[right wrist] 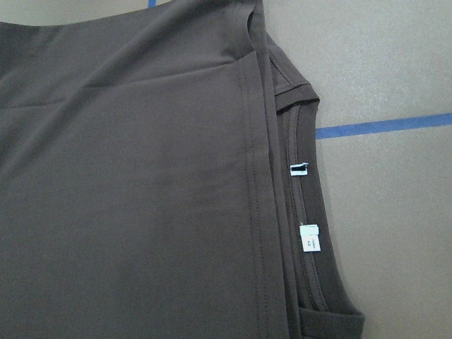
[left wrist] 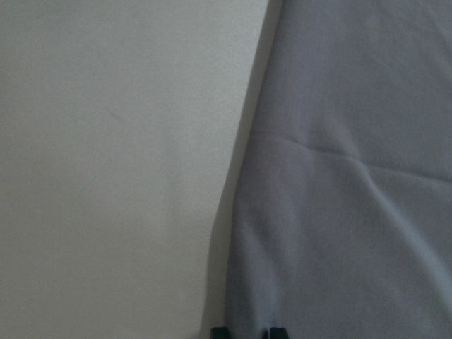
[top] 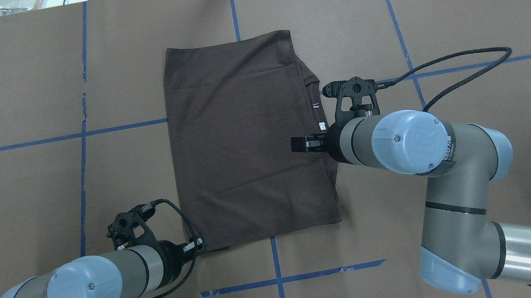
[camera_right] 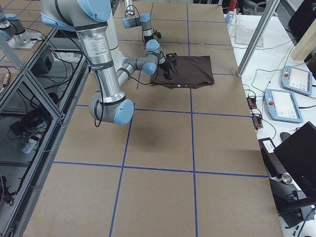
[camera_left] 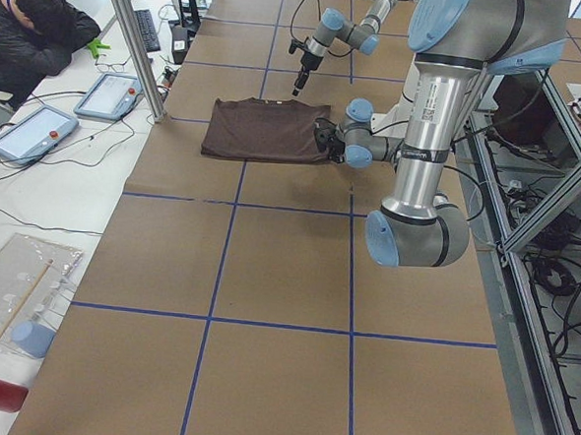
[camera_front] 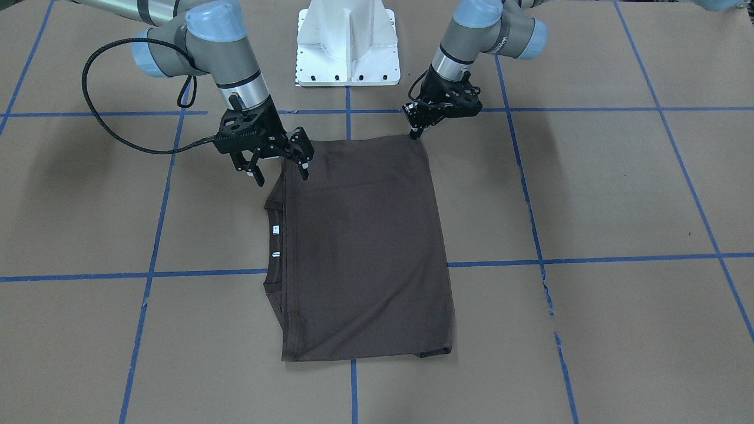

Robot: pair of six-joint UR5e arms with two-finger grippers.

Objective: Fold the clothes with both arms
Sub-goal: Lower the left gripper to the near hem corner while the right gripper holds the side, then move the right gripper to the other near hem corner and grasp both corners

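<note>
The dark grey-brown T-shirt (top: pixel 243 147) lies folded flat into a tall rectangle at the middle of the paper-covered table (top: pixel 13 79), straddling the blue tape lines (top: pixel 84 175). In the overhead view its ribbed collar (right wrist: pixel 300 212) peeks from under the folded layer along the 3 o'clock edge, with two small white tags (right wrist: pixel 309 239) showing inside the neck. The left gripper (top: pixel 201 246) sits low at the shirt's 7 o'clock corner, nearest the robot. Its fingers are drawn almost together, and the left wrist view shows the cloth's edge running between the two tips, so it is clenched on that corner, though the fabric there still lies flat. The right gripper (camera_front: pixel 281 175) hangs over the 4 o'clock side of the shirt, just toward the robot from the collar, with its jaws spread wide and nothing between them. In the front-facing view one tip is over cloth and the other over bare paper.
</note>
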